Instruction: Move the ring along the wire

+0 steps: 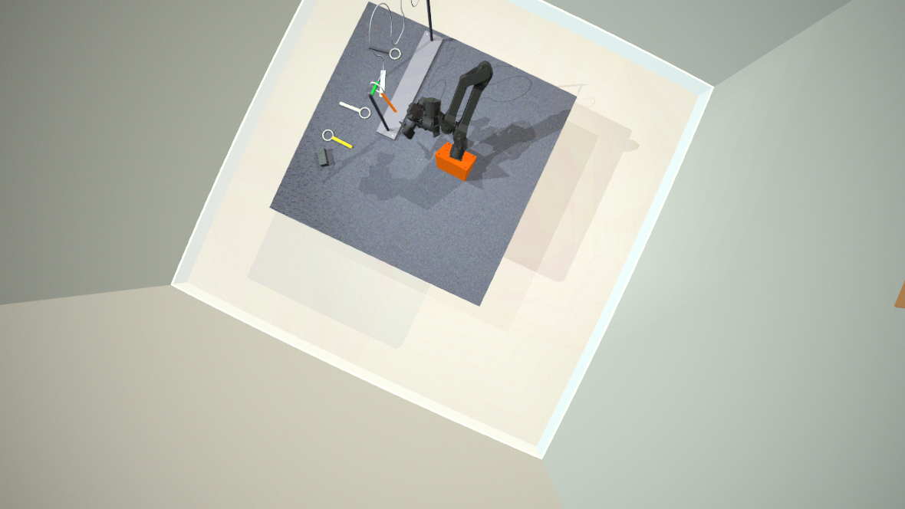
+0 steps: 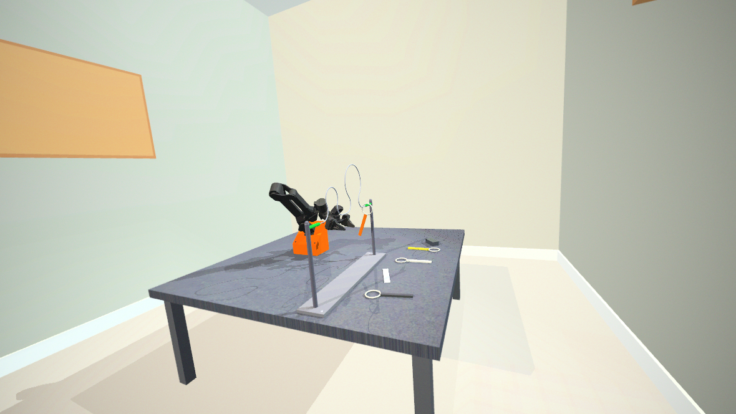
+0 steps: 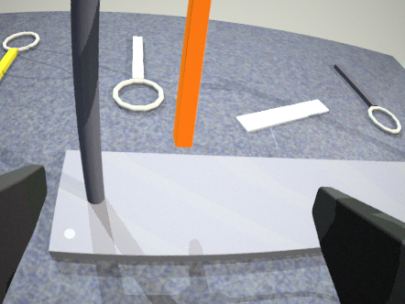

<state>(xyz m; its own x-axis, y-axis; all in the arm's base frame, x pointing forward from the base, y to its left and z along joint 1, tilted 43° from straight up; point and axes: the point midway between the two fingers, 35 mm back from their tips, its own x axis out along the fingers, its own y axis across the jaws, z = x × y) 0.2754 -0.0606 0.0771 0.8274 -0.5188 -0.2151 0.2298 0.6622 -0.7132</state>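
Observation:
The ring (image 2: 367, 214) hangs around the green wire part (image 1: 375, 88) (image 2: 367, 205) beside the near-base post (image 1: 378, 113) (image 2: 372, 231) (image 3: 87, 92). Its orange handle (image 1: 388, 102) (image 2: 363, 224) (image 3: 190, 82) slants down, with its lower end free. My gripper (image 1: 408, 119) (image 2: 347, 226) (image 3: 182, 180) is wide open and empty, on the robot-base side of the handle and apart from it. The other green part (image 2: 315, 225) is by the far post (image 1: 429, 20) (image 2: 310, 267). The ring is out of the wrist view.
The looping grey wire (image 2: 352, 164) rises between the posts above the pale base plate (image 1: 411, 79) (image 2: 344, 283) (image 3: 229, 206). Beyond the plate lie a white-handled ring (image 2: 419, 261) (image 3: 137, 59), a yellow-handled one (image 2: 418, 248), a dark-handled one (image 2: 396, 295), a white strip (image 2: 386, 275) (image 3: 284, 115) and a dark block (image 1: 323, 156).

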